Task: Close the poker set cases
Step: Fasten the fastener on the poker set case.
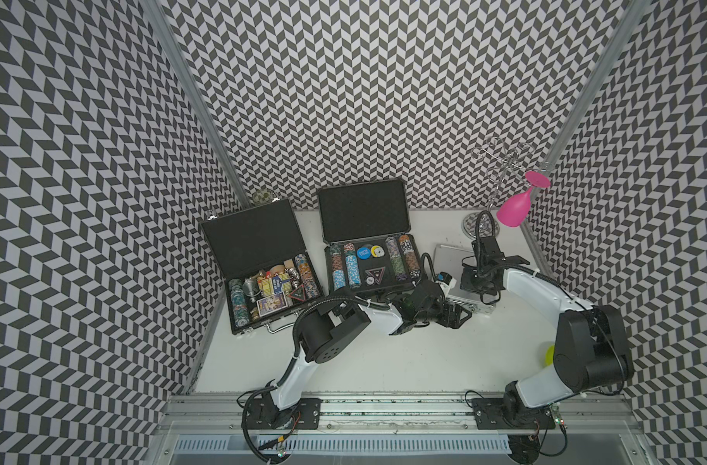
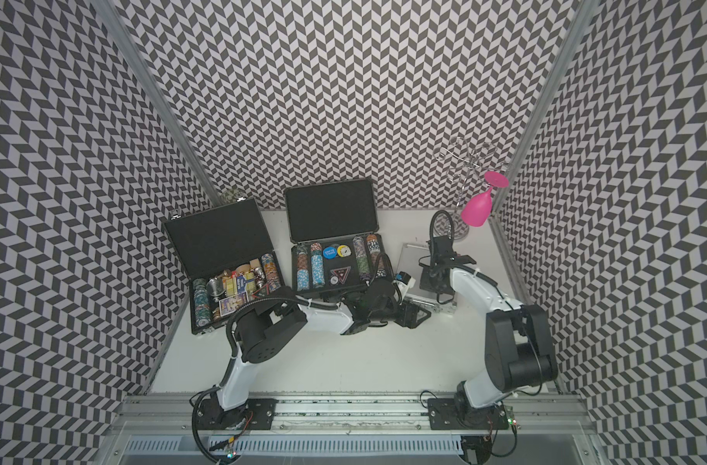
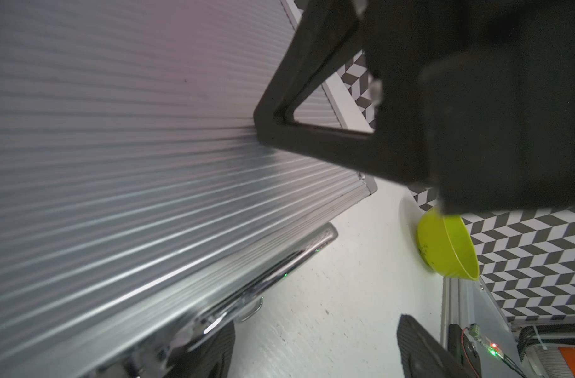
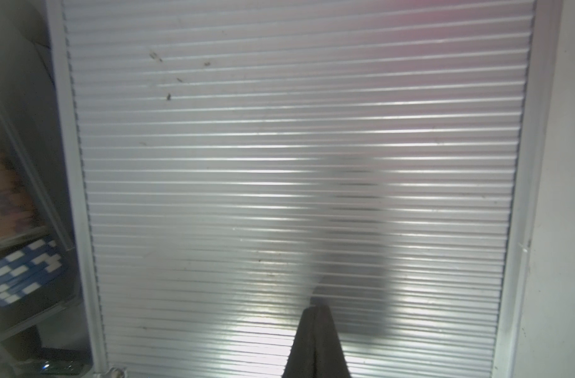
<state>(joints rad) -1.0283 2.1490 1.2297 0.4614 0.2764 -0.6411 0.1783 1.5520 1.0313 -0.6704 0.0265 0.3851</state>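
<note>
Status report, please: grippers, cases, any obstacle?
Left gripper open by silver case handle. Right gripper shut, tip on closed lid. Both dark cases open, lids unobstructed.

Silver case (image 3: 115,163), lid down, fills the frame to one side of the left gripper (image 3: 312,356), with its chrome handle (image 3: 273,265) running along the near edge. The gripper's jaws stand wide apart. One ribbed finger (image 3: 210,350) sits close against the case at the handle's end and is partly hidden behind it. The other finger hangs clear over the bare white table (image 3: 345,294). Ahead of the gripper, the black tip of the right gripper (image 3: 263,134) rests on the lid's ribs. Farther ahead, past the case's corner, a yellow-green bowl (image 3: 446,248) sits on the table by the chevron wall (image 3: 525,255). A small board (image 3: 489,348) with red and green lights glows beside the free finger.
</note>
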